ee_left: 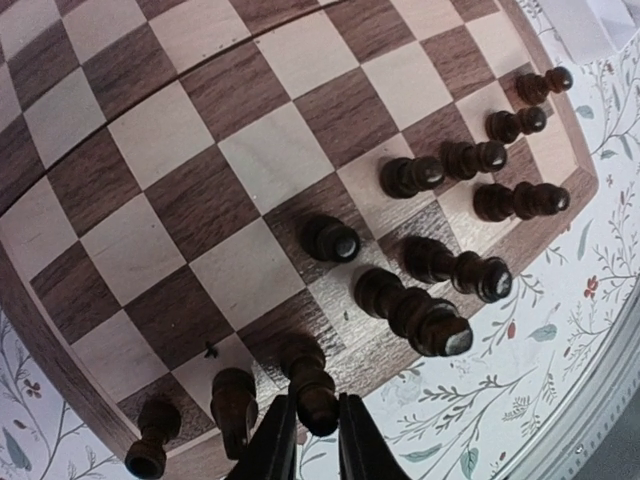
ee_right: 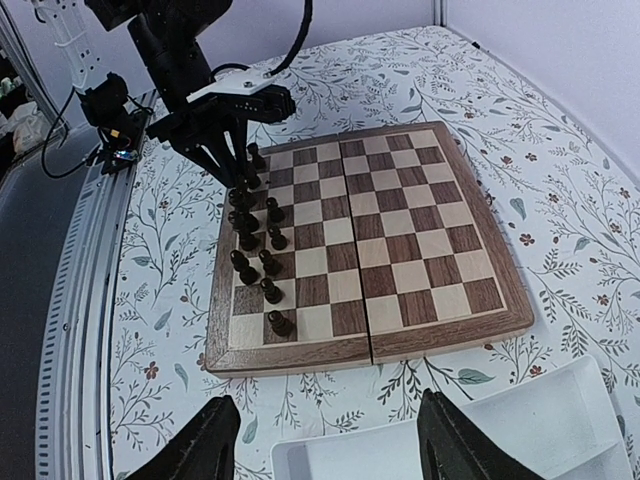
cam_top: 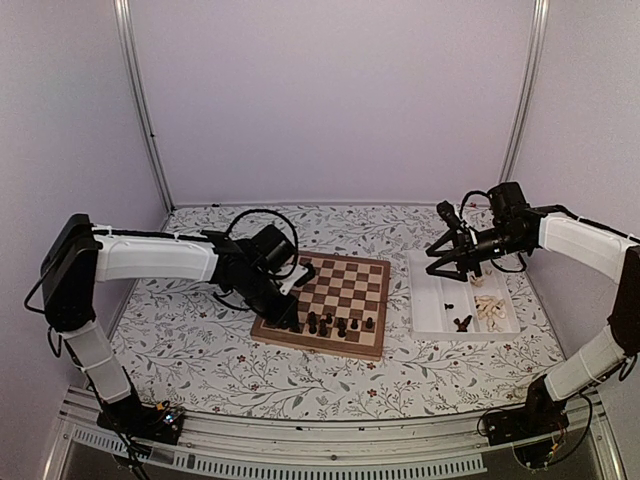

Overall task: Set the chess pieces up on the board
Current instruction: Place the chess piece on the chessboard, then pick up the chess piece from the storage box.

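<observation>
The board (cam_top: 352,283) lies in the middle of the table. Several dark chess pieces (cam_top: 331,323) stand in its two near rows, from the left corner to the right end. My left gripper (cam_top: 292,320) is at that corner. In the left wrist view it (ee_left: 312,440) is shut on the head of a dark piece (ee_left: 312,385) whose base rests on an edge-row dark square of the board (ee_left: 180,130). Other dark pieces (ee_left: 420,315) stand beside it. My right gripper (cam_top: 441,270) hangs open and empty over the white tray (cam_top: 430,305). The right wrist view shows its open gripper (ee_right: 330,445), the board (ee_right: 400,240) and the dark pieces (ee_right: 255,245).
The white tray holds cream pieces (cam_top: 490,308) in its right compartment and a few dark pieces (cam_top: 462,322) at its near edge. Its rim shows in the right wrist view (ee_right: 450,440). The table carries a floral cloth (cam_top: 200,350). White walls enclose the back and both sides.
</observation>
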Robot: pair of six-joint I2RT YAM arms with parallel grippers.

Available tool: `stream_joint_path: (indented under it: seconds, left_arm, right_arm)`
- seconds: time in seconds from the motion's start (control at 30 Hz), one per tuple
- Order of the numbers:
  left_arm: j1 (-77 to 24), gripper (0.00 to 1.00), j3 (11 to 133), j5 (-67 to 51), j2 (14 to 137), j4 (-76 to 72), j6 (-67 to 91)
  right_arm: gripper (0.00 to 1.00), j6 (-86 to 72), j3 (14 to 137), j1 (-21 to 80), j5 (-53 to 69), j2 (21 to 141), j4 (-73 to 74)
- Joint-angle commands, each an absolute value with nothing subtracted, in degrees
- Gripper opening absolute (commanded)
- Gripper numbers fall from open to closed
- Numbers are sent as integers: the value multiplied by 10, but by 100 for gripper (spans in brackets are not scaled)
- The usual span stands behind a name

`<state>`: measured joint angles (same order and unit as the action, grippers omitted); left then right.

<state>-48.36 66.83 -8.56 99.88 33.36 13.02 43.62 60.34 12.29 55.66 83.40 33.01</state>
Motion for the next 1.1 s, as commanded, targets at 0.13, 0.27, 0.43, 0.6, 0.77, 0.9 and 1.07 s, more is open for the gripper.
stream_joint_path:
  seconds: [0.13, 0.27, 0.43, 0.6, 0.77, 0.9, 1.07]
  left_arm:
    - [-475, 23, 687, -89, 1017, 327, 119]
    - [-475, 31, 693, -94, 1013, 330, 120]
    - [-475, 38, 716, -94, 991, 344, 120]
    - [-475, 43, 771, -42, 956, 402, 107]
    - [-475, 44, 803, -18, 914, 373, 85]
    - [-478, 44, 799, -57, 883, 266, 86]
    - [-480, 45, 776, -121, 872, 118, 97]
  right_arm:
    - [64, 445, 606, 120, 555, 843, 337]
    - [64, 446, 607, 120, 557, 843, 340]
    - [64, 442, 619, 120, 541, 842, 351]
    - [64, 432, 641, 120, 431, 828, 382]
    - [57, 479, 617, 120, 306, 830, 419]
    - [44, 505, 581, 115, 252, 867, 424]
    - [39, 527, 560, 98, 223, 913, 394]
